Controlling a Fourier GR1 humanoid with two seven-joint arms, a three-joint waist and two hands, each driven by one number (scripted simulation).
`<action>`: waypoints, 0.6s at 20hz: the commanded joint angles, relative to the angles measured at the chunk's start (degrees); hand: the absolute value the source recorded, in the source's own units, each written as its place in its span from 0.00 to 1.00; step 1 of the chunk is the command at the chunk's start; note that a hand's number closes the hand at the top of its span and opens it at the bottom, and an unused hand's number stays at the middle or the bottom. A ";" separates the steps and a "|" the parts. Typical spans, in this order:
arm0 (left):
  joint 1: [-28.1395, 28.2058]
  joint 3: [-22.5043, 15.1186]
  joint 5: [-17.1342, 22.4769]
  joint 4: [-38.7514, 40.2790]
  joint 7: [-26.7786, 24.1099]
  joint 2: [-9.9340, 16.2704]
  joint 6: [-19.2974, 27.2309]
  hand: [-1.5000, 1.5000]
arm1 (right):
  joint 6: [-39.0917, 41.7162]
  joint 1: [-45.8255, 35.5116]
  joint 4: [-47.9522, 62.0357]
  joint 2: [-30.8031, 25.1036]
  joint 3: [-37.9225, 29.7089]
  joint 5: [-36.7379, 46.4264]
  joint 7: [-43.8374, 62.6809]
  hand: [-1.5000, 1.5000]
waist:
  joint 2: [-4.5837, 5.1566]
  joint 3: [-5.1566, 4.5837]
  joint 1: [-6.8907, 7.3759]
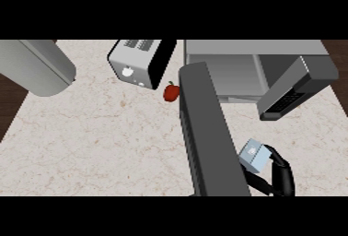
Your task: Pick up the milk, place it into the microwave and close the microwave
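Milk (254, 156), a small pale blue carton, sits tilted in the lower right of the head view, held by the right hand (280, 171), whose black fingers curl round the carton's right side and lower edge. The carton is just beside the right edge of the microwave door (207, 133), the long dark grey slab that swings out from the microwave (255, 69) and runs down the middle of the view to its lower edge. Carton and hand are well short of the microwave's open cavity, which shows as a grey hollow at the top right; the dark control panel (296, 90) juts out at an angle on the cavity's right. The milk is therefore outside the microwave, and the door stands open.

On the pale marbled table (102, 138), a red pepper (171, 92) lies near the upper end of the door, between it and a silver and black toaster (141, 62) set at a slant at the top of the view. A large grey cylinder (34, 67) stands on the table in the upper left corner; the left hand is not in view
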 commanded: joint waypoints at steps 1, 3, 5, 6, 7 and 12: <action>-1.51 1.89 0.26 3.63 -1.84 0.94 -1.79 0.00 | -2.43 -2.96 0.59 0.17 -0.12 1.80 -2.02 1.00 | 0.09 0.09 -0.06; 0.71 1.85 0.42 -0.12 -1.28 -1.13 -2.02 0.00 | -0.61 -5.94 3.59 0.72 -1.78 -0.17 -2.34 1.00 | 0.09 0.11 0.10; -4.30 1.75 0.56 2.31 2.71 2.46 1.42 0.00 | 0.61 -2.58 0.32 1.86 0.19 0.25 -3.67 1.00 | 0.10 0.10 -0.21; 1.14 0.58 -0.95 1.64 -2.54 -2.50 -3.22 0.00 | 4.31 1.57 -1.09 0.23 0.71 -0.31 -6.73 1.00 | 0.05 0.09 -0.14; -2.11 0.25 0.37 -0.02 2.04 -0.31 0.38 0.00 | 4.69 -4.76 1.27 -0.40 0.05 -0.34 -3.57 1.00 | 0.11 0.11 -0.05; 0.07 2.88 4.87 1.96 0.58 2.35 -3.46 0.00 | 18.61 -18.48 14.18 -11.14 -2.92 -1.99 -4.37 1.00 | 0.43 0.24 2.03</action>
